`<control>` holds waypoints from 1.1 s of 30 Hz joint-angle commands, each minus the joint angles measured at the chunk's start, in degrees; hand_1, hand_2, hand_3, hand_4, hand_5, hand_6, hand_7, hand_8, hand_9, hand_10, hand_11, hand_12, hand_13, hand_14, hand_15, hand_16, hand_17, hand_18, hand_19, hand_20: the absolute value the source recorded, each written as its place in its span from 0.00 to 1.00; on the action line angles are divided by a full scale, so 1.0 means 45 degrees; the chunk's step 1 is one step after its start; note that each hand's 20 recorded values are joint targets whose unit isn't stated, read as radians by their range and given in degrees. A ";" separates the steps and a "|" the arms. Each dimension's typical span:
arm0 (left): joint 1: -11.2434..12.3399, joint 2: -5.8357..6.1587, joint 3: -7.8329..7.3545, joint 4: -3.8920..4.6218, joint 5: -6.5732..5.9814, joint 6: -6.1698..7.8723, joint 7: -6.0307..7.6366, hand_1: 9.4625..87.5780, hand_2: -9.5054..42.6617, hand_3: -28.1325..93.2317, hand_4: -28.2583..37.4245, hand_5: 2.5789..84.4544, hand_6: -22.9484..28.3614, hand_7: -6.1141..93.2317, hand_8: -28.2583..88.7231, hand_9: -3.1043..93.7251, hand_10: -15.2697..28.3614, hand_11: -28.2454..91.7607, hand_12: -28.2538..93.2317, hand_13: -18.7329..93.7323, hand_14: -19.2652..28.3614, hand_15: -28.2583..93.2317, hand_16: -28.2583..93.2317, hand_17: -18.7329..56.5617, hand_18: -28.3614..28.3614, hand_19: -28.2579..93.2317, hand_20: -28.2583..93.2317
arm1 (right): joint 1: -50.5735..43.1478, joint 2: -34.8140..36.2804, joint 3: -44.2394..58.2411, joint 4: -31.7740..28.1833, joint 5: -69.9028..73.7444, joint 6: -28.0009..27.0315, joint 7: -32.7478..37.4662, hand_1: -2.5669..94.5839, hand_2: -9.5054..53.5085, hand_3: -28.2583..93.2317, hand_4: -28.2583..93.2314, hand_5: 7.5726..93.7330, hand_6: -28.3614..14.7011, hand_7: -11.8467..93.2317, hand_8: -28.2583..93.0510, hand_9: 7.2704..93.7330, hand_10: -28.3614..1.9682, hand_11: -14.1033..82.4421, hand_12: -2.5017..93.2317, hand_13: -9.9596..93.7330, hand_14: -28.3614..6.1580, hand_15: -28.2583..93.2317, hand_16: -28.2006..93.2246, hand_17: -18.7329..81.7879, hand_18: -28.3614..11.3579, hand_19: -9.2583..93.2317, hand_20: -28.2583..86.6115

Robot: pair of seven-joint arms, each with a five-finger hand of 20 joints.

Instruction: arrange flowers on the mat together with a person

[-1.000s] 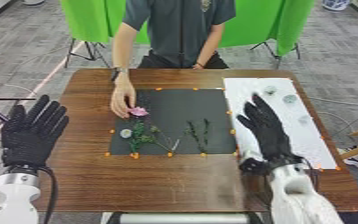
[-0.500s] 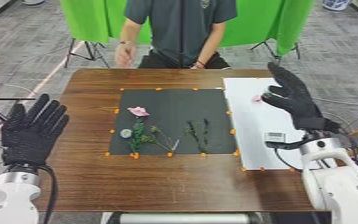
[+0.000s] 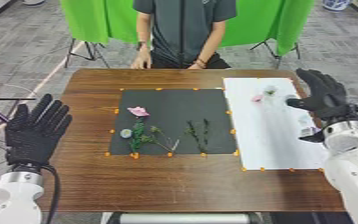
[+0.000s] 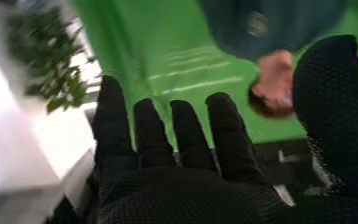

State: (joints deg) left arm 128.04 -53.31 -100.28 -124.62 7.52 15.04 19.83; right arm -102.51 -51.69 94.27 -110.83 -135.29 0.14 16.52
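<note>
Lying on the dark mat: a pink flower [image 3: 138, 111], near the far left corner, its stem pointing toward the near side.
Left side of mat: a pale oval piece [image 3: 126, 133], just beside a green leafy sprig [image 3: 137, 140] that runs toward the near edge.
Right of the sprig: a thin branching stem [image 3: 166, 142], its near end toward the middle of the mat.
Right half of mat: two slender green stems [image 3: 205, 135], side by side, roughly parallel.
Mat: the dark mat [image 3: 171, 110], flat on the brown wooden table [image 3: 140, 185], with small orange tabs along its edges.
White sheet: to the right of the mat, the white sheet [image 3: 269, 132] bears a small pink piece [image 3: 256, 98] and a green-and-white piece [image 3: 270, 90] near its far end.
Left hand: at the table's left edge, the left hand [image 3: 33, 140] is wide, fingers straight and spread.
Right hand: in the head view, the right hand [image 3: 325, 97] is above the table's right edge, beside the white sheet; in the right wrist view, the right hand [image 4: 180, 192] is wide, fingers extended, thumb well apart from them.
</note>
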 commanded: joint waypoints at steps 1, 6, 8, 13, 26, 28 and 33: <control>-0.0250 -0.0176 0.0424 0.0075 -0.0069 -0.0089 -0.0158 0.19 0.48 0.81 0.00 0.51 0.56 0.14 0.16 0.42 0.64 0.36 0.27 0.40 0.63 0.37 0.17 0.23 0.67 0.41 0.31 | 0.0407 0.0081 0.0058 0.1052 0.0096 -0.1134 0.0974 0.34 0.00 0.89 0.00 0.21 0.56 0.22 0.14 0.18 0.44 0.18 0.13 0.29 0.44 0.37 0.29 0.31 0.30 0.53 0.30; -0.0336 -0.0086 0.0585 0.0142 0.0278 -0.0260 -0.0626 0.19 0.48 0.81 0.00 0.51 0.56 0.14 0.16 0.42 0.65 0.36 0.27 0.40 0.63 0.37 0.17 0.22 0.68 0.41 0.31 | 0.0926 0.0293 -0.0478 0.1994 0.0136 -0.1472 0.1322 0.36 0.00 0.90 0.00 0.23 0.55 0.24 0.14 0.22 0.45 0.20 0.15 0.31 0.45 0.40 0.30 0.33 0.29 0.62 0.33; -0.0379 -0.0189 0.0750 0.0219 0.0197 -0.0516 -0.0786 0.19 0.47 0.81 0.00 0.51 0.56 0.14 0.16 0.42 0.64 0.36 0.27 0.41 0.64 0.37 0.17 0.22 0.68 0.41 0.31 | 0.1059 0.0263 -0.0677 0.2266 0.0082 -0.1621 0.1554 0.37 0.00 0.90 0.00 0.27 0.55 0.26 0.14 0.24 0.45 0.22 0.17 0.32 0.46 0.43 0.31 0.33 0.29 0.65 0.34; -0.0663 -0.0210 0.0990 0.0257 0.0247 -0.0503 -0.0595 0.19 0.47 0.81 0.00 0.50 0.57 0.14 0.16 0.42 0.65 0.36 0.27 0.40 0.64 0.37 0.17 0.22 0.68 0.41 0.31 | 0.0931 0.0078 -0.0603 0.2677 0.0605 -0.2700 0.1074 0.41 0.00 0.91 0.00 0.31 0.57 0.30 0.12 0.29 0.49 0.26 0.20 0.35 0.49 0.47 0.32 0.35 0.28 0.70 0.36; -0.0652 -0.0260 0.0860 0.0167 -0.0056 -0.0214 -0.0389 0.19 0.47 0.81 0.00 0.50 0.57 0.14 0.16 0.41 0.64 0.36 0.27 0.40 0.65 0.38 0.18 0.22 0.68 0.41 0.31 | 0.0314 -0.0363 -0.1623 0.3124 -0.0041 -0.1685 0.0981 0.60 0.00 0.81 0.00 0.51 0.77 0.52 0.10 0.58 0.68 0.43 0.37 0.60 0.69 0.62 0.51 0.44 0.29 0.79 0.52; -0.0604 -0.0274 0.0840 0.0164 0.0021 -0.0269 -0.0450 0.20 0.47 0.81 0.00 0.51 0.57 0.14 0.16 0.41 0.64 0.36 0.27 0.40 0.65 0.38 0.18 0.22 0.68 0.42 0.31 | 0.0181 -0.0410 -0.1690 0.3050 0.0322 -0.1360 0.1020 0.62 0.00 0.78 0.00 0.55 0.76 0.61 0.15 0.66 0.70 0.40 0.48 0.64 0.74 0.61 0.56 0.45 0.29 0.79 0.55; -0.0671 -0.0301 0.0824 0.0217 0.0007 -0.0284 -0.0503 0.19 0.47 0.82 0.00 0.51 0.57 0.14 0.16 0.41 0.65 0.36 0.27 0.40 0.66 0.38 0.18 0.22 0.69 0.42 0.31 | 0.0005 -0.0372 -0.1957 0.2721 0.0309 -0.0763 0.1073 0.60 0.00 0.79 0.00 0.58 0.72 0.63 0.18 0.70 0.70 0.41 0.51 0.67 0.72 0.61 0.56 0.46 0.29 0.78 0.54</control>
State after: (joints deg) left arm 124.77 -53.92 -96.34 -123.80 7.72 13.44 17.99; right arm -98.92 -52.17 88.31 -98.14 -134.39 -4.91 21.51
